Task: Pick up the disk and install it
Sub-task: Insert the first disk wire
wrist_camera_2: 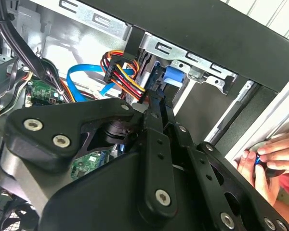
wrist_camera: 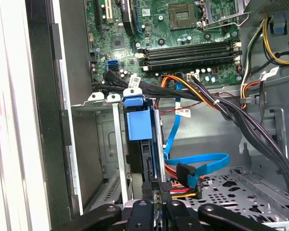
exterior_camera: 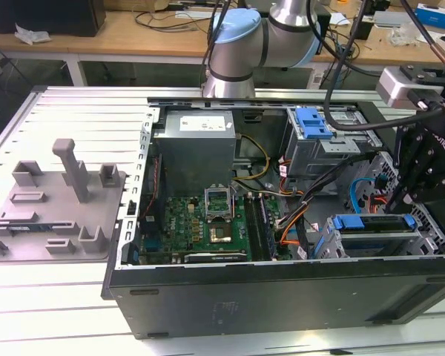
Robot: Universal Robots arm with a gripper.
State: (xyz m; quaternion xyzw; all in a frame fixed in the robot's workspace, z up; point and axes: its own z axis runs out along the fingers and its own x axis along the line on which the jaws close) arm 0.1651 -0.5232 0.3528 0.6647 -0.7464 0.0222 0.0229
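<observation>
Jaws closed tight on the rear edge of the disk, which stands on edge in the drive cage, motherboard at twelve o'clock

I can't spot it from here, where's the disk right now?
The disk sits in the drive cage at the exterior view's lower right inside the computer case, right of the motherboard, with the gripper at its edge.

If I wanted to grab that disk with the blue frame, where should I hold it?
Probably by its narrow end, the one facing the case's end wall. The disk stands on edge in its metal bay, so its flat faces are shut in and that end is what is free. In the first wrist view the gripper is already at that end, coming from the side away from the motherboard.
</observation>
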